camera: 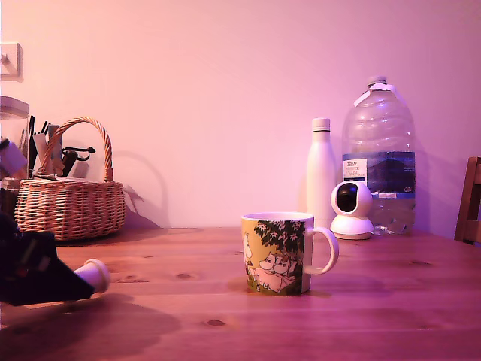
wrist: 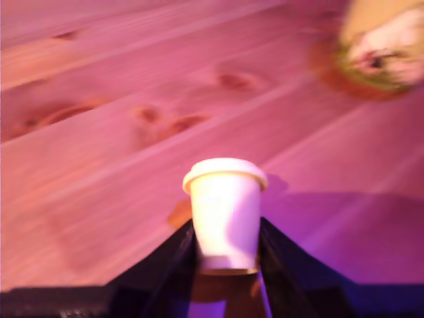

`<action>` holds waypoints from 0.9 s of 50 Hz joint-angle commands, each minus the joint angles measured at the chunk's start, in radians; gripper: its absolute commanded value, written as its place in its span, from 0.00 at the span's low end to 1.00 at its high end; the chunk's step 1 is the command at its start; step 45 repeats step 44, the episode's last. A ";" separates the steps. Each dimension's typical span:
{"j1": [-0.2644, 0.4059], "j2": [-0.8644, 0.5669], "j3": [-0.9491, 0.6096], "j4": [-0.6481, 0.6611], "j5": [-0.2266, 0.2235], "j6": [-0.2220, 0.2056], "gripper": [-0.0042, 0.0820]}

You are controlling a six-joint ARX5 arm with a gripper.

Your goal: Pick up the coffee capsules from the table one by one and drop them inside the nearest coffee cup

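Note:
A pale cream coffee capsule (wrist: 225,212) with a flanged rim sits between my two black fingers (wrist: 173,262), which press on both its sides. In the exterior view my gripper (camera: 79,282) is at the far left, just above the table (camera: 225,301), with the capsule (camera: 94,274) sticking out of its tip toward the exterior view's right. The coffee cup (camera: 279,252), printed with white cartoon figures on yellow and green, stands upright near the middle, well to the right of my gripper. In the wrist view the cup (wrist: 384,43) is a blur beyond the capsule.
A wicker basket (camera: 70,203) with tools stands at the back left in the exterior view. Behind the cup are a white bottle (camera: 321,173), a round white camera (camera: 351,209) and a large clear water bottle (camera: 378,154). A wooden chair edge (camera: 470,199) shows at far right.

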State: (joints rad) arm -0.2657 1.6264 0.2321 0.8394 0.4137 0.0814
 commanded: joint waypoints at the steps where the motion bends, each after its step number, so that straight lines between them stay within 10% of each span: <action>1: 0.001 -0.055 0.006 -0.017 0.014 -0.003 0.22; 45: 0.001 -0.746 0.013 -0.467 0.039 -0.040 0.22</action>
